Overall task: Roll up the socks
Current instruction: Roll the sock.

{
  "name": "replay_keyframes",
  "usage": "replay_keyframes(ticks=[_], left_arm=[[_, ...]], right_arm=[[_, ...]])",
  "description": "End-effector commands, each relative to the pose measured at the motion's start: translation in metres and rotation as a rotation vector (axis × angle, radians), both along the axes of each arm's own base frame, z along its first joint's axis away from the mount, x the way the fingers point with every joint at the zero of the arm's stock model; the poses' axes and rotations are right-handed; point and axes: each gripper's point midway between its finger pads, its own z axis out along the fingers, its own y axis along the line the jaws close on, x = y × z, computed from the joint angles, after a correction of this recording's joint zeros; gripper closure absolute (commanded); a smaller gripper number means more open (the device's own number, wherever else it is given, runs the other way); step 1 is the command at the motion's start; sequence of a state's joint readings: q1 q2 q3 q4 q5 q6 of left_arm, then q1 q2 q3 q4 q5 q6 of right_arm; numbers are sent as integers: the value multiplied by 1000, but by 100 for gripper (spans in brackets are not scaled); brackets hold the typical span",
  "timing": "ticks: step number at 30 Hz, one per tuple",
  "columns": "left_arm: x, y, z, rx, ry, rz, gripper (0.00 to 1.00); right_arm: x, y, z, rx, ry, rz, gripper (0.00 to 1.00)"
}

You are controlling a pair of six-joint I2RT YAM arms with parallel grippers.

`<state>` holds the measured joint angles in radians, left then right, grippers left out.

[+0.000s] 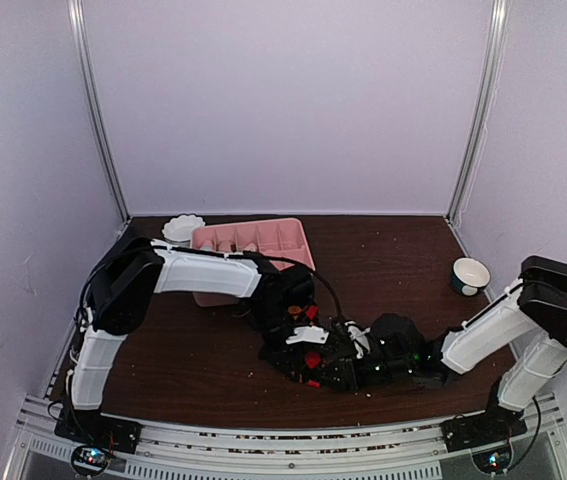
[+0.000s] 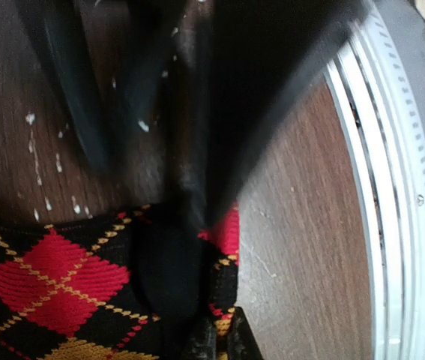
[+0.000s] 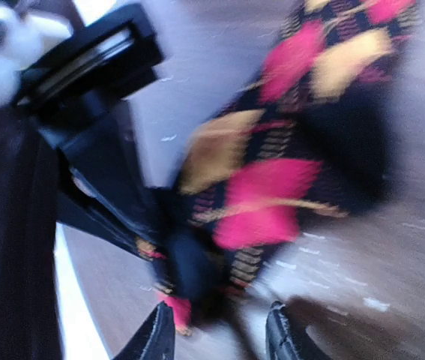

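the argyle sock point(image 1: 310, 362) lay near the table's point(image 1: 383, 260) front edge, close to the metal rail point(image 2: 392, 225). the left gripper point(image 2: 190, 221) was clamped on a fold of it; the right gripper point(image 3: 219, 337) stood released, fingers apart beside it. the pink tray point(image 1: 301, 238) and bowl point(image 1: 470, 264) sat well back.

Count: one pink plastic compartment tray point(image 1: 263, 238); one white scalloped dish point(image 1: 183, 228); one small white round bowl point(image 1: 471, 272); one black argyle fabric sock bundle point(image 1: 312, 360), individual socks indistinguishable.
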<state>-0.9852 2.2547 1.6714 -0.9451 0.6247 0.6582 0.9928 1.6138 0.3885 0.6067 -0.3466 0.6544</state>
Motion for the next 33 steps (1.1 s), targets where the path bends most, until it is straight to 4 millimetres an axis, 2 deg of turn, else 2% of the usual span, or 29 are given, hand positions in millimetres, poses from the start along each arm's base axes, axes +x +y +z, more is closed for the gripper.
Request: replay_keyframes(ticks=[1, 3, 8, 9, 10, 11, 12, 15, 18, 19, 22, 25, 27, 30, 33], left_arm=[[-5, 24, -12, 161, 168, 76, 100], [-5, 25, -10, 171, 232, 99, 100], [-8, 31, -14, 212, 354, 121, 100], [-10, 32, -14, 219, 370, 120, 100], [-11, 32, -13, 218, 390, 120, 100], [-12, 32, -11, 218, 411, 122, 100], [-12, 32, -10, 218, 429, 123, 100], [-16, 33, -5, 213, 473, 98, 100], [-14, 36, -10, 230, 452, 99, 100], [-11, 36, -12, 236, 439, 108, 100], [-3, 35, -17, 246, 426, 149, 100], [1, 35, -21, 270, 418, 173, 100], [4, 36, -25, 285, 397, 179, 100], [7, 37, -27, 296, 374, 187, 100], [7, 36, -27, 293, 379, 185, 99]], right_arm=[[2, -82, -50, -373, -53, -146, 56], [3, -91, -46, -395, -97, -170, 56], [9, -104, -16, -448, -282, -233, 54], [9, -105, -8, -466, -332, -244, 48], [11, -107, 2, -481, -385, -263, 28], [13, -108, 11, -489, -427, -284, 3], [16, -111, 17, -497, -455, -310, 0], [25, -117, 36, -476, -494, -396, 0], [32, -133, 39, -420, -437, -557, 0], [32, -130, 39, -388, -441, -550, 0], [16, -93, 48, -277, -528, -343, 0], [-16, -56, 57, -269, -735, -88, 0], [-30, -36, 55, -292, -790, 41, 1], [-45, 3, 52, -291, -814, 217, 10], [-50, 33, 42, -322, -849, 335, 26]])
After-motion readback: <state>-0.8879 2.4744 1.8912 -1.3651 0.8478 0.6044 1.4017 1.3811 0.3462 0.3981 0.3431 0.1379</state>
